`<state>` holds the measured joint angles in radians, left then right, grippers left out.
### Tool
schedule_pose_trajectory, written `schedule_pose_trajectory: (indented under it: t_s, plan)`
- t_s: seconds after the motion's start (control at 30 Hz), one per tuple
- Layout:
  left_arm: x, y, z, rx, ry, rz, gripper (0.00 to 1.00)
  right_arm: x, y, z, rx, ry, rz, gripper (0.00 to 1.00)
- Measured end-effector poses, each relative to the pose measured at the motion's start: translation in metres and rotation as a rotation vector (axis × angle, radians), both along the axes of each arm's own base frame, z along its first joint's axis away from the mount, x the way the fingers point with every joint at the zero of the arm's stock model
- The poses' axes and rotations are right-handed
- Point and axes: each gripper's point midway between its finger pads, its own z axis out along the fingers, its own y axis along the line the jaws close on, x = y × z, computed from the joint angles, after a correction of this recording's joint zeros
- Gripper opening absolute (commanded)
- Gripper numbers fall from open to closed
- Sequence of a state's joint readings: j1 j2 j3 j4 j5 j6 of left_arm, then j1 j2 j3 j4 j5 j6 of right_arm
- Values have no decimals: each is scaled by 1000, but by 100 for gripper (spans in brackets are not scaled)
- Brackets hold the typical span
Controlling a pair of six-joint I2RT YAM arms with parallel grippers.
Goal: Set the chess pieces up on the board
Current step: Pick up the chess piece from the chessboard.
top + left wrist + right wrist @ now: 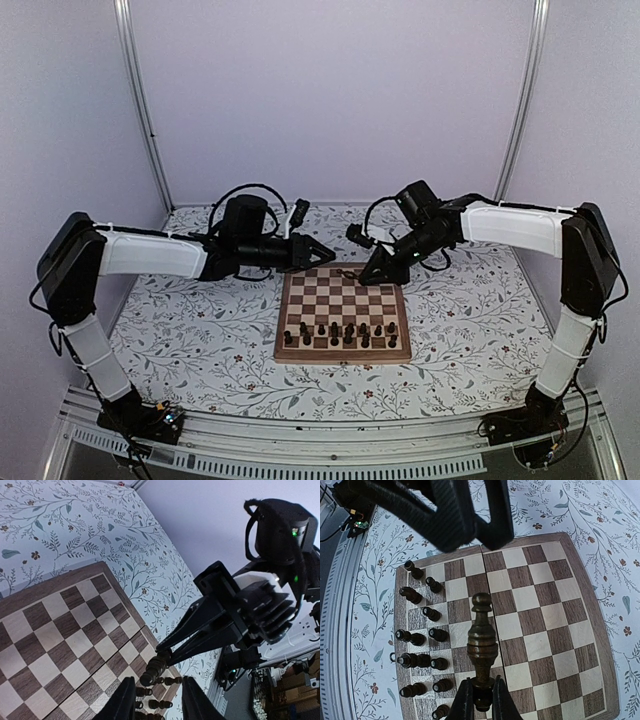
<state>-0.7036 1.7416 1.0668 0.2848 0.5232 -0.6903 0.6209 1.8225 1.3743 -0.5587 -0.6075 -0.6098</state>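
The left claw (325, 254) hung empty, fingers apart, by the far left corner of the board (345, 355) — near enough to the other arm that a sideways move could have clipped it. The board was smooth chequered wood with a plain brown border, lying on the flowery tabletop (200, 330). Small dark turned chess pieces (335, 333) crowded its two near rows and looked easy to knock. The right claw (482, 692) was clamped on the base of a tall piece (482, 640) above the far side — glossy, slim-necked, likely to pivot or topple on release.
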Motion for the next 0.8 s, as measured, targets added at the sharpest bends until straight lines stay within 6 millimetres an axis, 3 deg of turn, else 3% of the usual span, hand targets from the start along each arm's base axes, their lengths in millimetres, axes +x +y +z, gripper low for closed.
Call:
schedule_pose_trajectory:
  t_s: [0.23, 0.53, 0.8]
  plan:
    - [-12, -15, -18, 10, 58, -48, 27, -1, 1, 0, 6, 7, 0, 1]
    - [-13, -20, -29, 17, 90, -57, 26, -2, -1, -2, 1, 15, -1, 2]
    - [-9, -21, -29, 26, 92, -43, 36, -2, 0, -2, 1, 15, -2, 1]
